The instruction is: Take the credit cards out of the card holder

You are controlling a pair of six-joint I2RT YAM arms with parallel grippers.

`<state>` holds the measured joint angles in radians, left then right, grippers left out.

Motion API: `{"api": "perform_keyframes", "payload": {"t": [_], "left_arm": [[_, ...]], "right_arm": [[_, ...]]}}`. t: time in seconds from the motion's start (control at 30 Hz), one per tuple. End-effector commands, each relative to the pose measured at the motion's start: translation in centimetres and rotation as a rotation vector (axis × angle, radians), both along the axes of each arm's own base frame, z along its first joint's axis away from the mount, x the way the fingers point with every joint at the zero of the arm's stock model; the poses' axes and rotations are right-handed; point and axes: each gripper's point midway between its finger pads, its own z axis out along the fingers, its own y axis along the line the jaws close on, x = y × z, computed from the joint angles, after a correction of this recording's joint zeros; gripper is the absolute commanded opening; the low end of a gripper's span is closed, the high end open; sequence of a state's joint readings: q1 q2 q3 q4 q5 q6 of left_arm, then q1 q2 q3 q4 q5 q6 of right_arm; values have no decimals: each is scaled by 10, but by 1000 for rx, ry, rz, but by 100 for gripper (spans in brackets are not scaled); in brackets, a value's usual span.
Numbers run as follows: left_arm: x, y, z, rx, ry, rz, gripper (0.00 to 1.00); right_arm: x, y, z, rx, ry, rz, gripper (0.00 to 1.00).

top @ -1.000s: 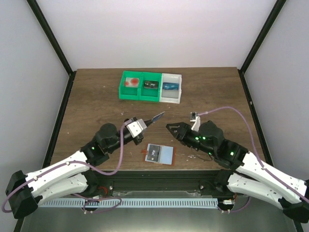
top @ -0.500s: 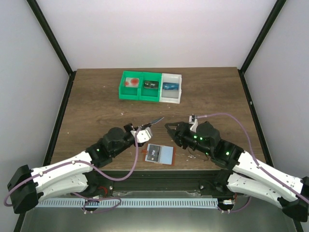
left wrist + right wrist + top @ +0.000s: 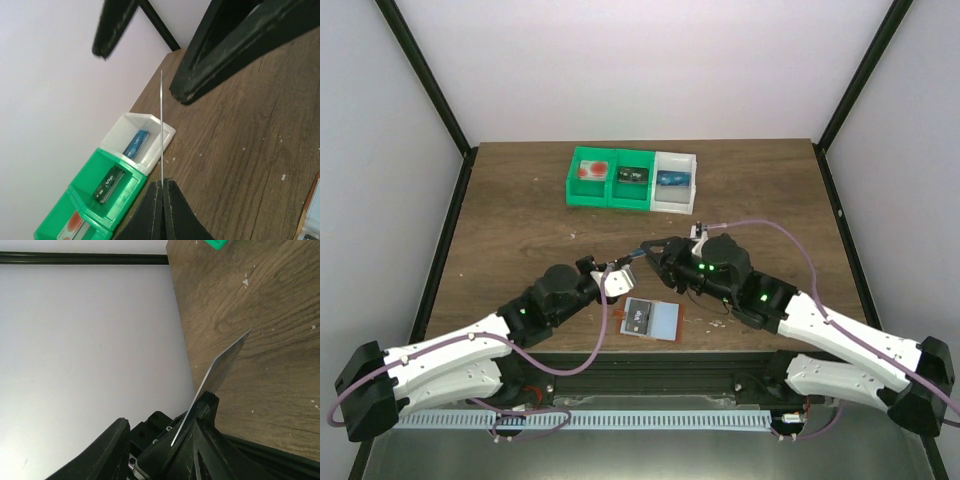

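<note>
— What do we get from above that our wrist cameras miss?

— The whole table. The card holder lies open and flat by the middle of the near edge, pale panels up. A dark card lies on its left panel. Toward the far edge stands the row of bins. It holds a red-and-white item in the left green bin, a dark item in the middle green one, and a blue card in the white one. Between holder and bins, the left gripper and right gripper meet tip to tip at a credit card.

— And our left wrist view?

— There we see that card edge-on, a thin line pinched between the left fingers, which are closed flat on it. The right fingers are partly open, one on each side of its free end. The three bins' contents show here too, plus a corner of the holder.

— The right wrist view?

— Only it shows the card's grey face, slanting up between our parted right fingers and close against one. We cannot tell whether they touch. Of the bins, just a green corner shows.
</note>
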<state>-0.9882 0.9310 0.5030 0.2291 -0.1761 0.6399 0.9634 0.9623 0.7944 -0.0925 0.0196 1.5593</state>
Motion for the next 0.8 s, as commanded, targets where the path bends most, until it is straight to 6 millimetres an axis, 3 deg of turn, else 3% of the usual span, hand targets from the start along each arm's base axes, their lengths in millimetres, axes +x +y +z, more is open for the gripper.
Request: {"api": "perform_keyframes", "payload": {"t": [0.0,0.4,0.5,0.57,0.67,0.73,0.77], "left_arm": [[-1,2,3,1,-26,2,0],[-2,3,0,16,-45,8,0],[-2,3,-3,25,-37,10,0],[-1,3,-3,26,-34,13,0],[0,3,0,13,-27,23,0],[1,3,7,-17,-3,33,8],[2,3,13,-43,15,43,19]], "right_arm": [[3,9,14,62,0,8,35],[8,13,-12,19,18,9,24],[8,11,-13,16,-3,6,15],[9,10,-15,-7,-14,9,2],[9,13,-9,-36,-104,38,0],[12,14,1,-75,-230,66,0],[13,12,6,-102,-295,71,1]]}}
